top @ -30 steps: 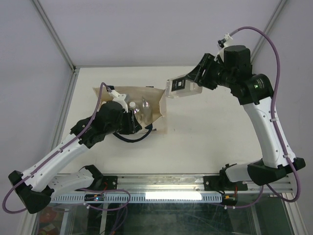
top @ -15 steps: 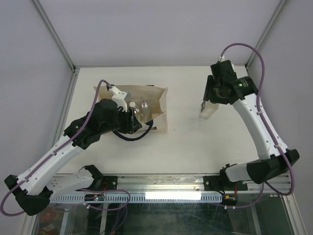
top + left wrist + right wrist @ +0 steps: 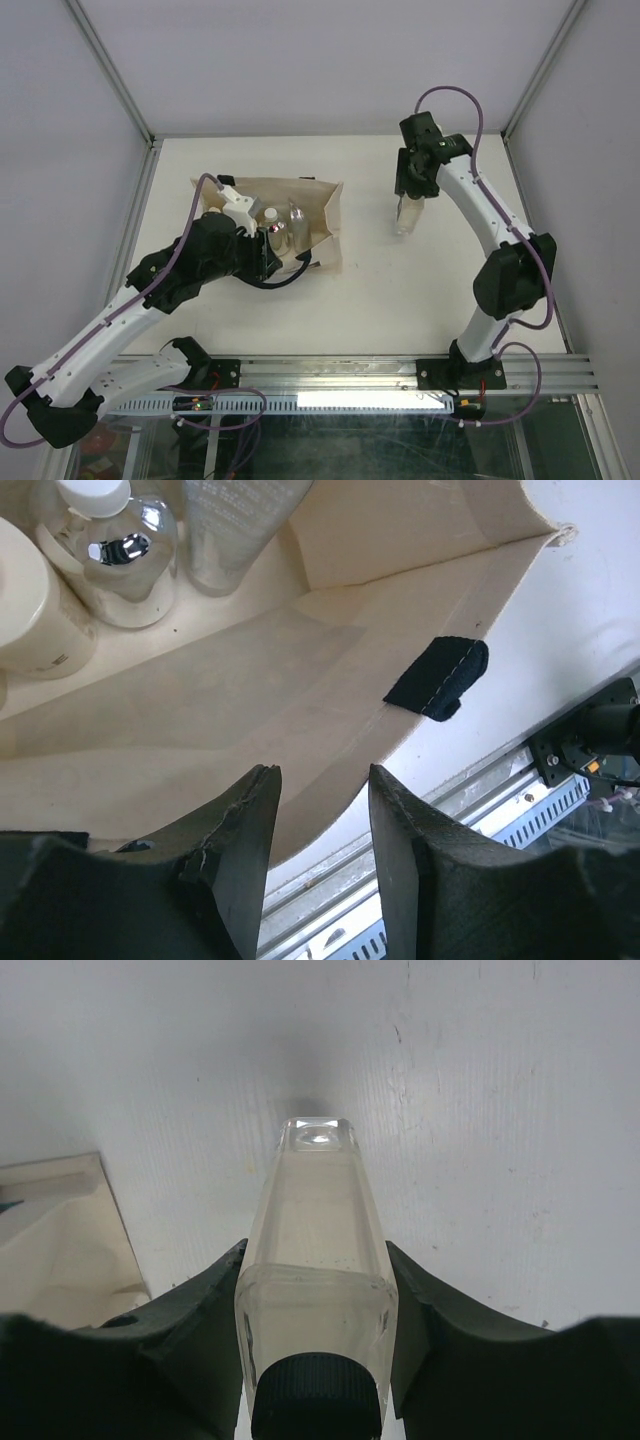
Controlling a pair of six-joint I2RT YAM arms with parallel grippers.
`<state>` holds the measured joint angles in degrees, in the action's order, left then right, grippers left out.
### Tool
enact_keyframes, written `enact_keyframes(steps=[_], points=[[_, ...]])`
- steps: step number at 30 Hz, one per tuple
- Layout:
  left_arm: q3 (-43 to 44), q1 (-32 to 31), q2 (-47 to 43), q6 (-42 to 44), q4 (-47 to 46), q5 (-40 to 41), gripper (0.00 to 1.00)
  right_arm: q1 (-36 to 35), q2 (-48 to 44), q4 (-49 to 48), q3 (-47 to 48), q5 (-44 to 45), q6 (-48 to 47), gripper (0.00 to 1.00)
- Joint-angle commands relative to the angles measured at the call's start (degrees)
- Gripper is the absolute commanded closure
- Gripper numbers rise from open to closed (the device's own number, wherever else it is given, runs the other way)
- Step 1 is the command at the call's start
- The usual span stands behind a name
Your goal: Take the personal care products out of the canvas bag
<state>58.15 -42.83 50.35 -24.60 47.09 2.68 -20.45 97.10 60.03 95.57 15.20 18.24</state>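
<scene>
- Left wrist view crops three bottles at its top edge, all inside the beige canvas bag [image 3: 200, 680]: a cream cylindrical bottle [image 3: 30, 600], a white-capped clear bottle [image 3: 120, 555] and a greyish translucent bottle [image 3: 230, 530].
- My left gripper [image 3: 320, 780] has its matte black fingers apart, nothing between them, over the bag's lip.
- My right gripper [image 3: 318, 1270] is clamped on the clear rectangular bottle with a ribbed dark cap [image 3: 318, 1200], well right of the bag; its base is still above the white table [image 3: 500, 1110].
</scene>
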Motion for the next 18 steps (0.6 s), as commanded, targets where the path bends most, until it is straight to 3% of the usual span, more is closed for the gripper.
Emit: enact_keyframes(steps=[1,9,15,18], points=[[-1.3,-0.4,-2.3,-1.8,-0.1,3.1,0.58,3.0,3.9,-6.5,9.3,-0.5,-1.8,1.0],[-4.2,-0.5,-5.0,-8.7,1.1,10.5,0.55,5.1,11.0,-7.8,13.5,-4.0,-4.8,1.0],[-2.3,-0.5,-2.4,-8.2,1.7,9.4,0.54,7.2,12.3,-6.8,13.2,-6.3,-4.6,1.0],[-1.3,-0.4,-1.8,-6.8,2.1,9.5,0.52,7.4,14.2,-4.0,15.0,-6.4,-5.2,0.9]])
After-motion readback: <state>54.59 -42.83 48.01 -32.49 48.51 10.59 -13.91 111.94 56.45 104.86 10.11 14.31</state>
